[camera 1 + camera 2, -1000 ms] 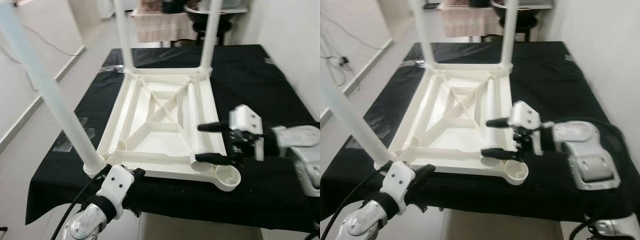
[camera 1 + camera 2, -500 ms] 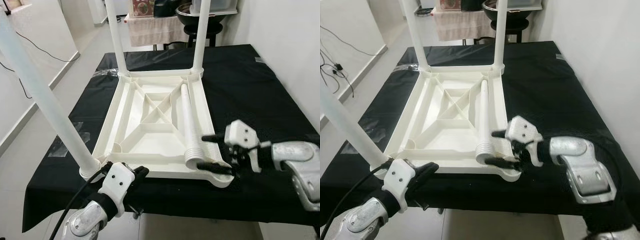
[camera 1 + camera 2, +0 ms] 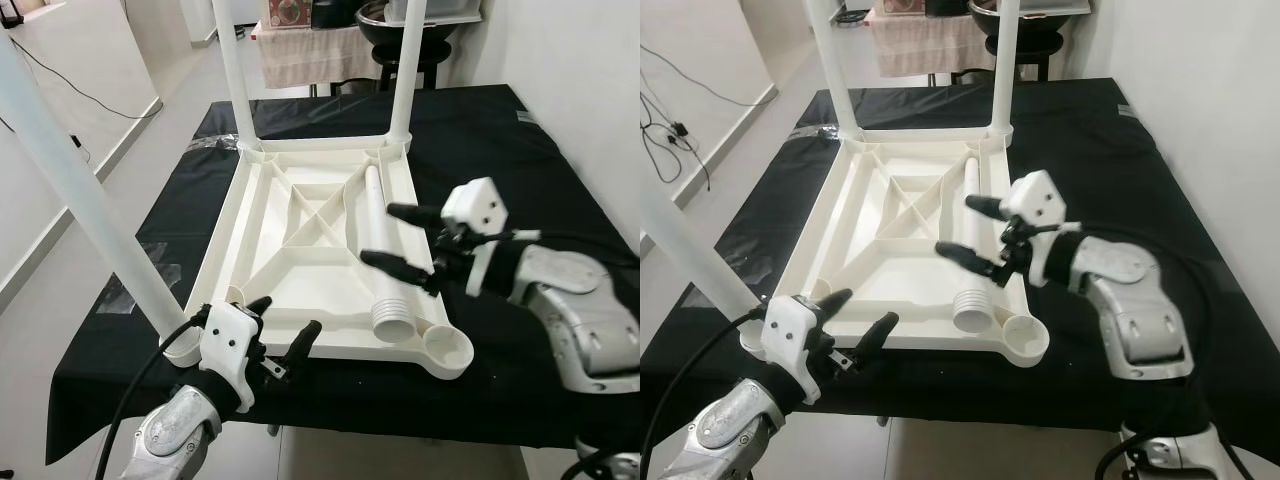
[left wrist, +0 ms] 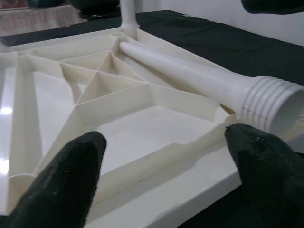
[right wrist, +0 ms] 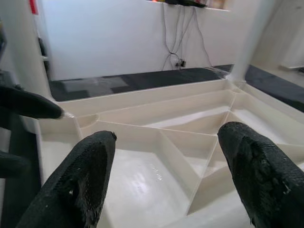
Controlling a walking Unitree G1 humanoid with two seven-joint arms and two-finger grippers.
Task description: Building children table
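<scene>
Right gripper (image 3: 400, 243) lifted off corner, now hovering released above loose white ribbed plastic leg (image 3: 378, 246) lying inside upturned cream tabletop (image 3: 262, 262) on black cloth table (image 3: 500, 150). Left gripper (image 3: 283, 331) spread wide at near rim. My plan: descend, straddle leg mid-shaft, close squarely, avoid rolling.

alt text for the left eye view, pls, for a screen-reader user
An upside-down white plastic table top lies on a black-covered table with three legs fitted and a loose leg lying inside it. The right gripper hovers open above that leg; the left gripper is open at the near edge.
</scene>
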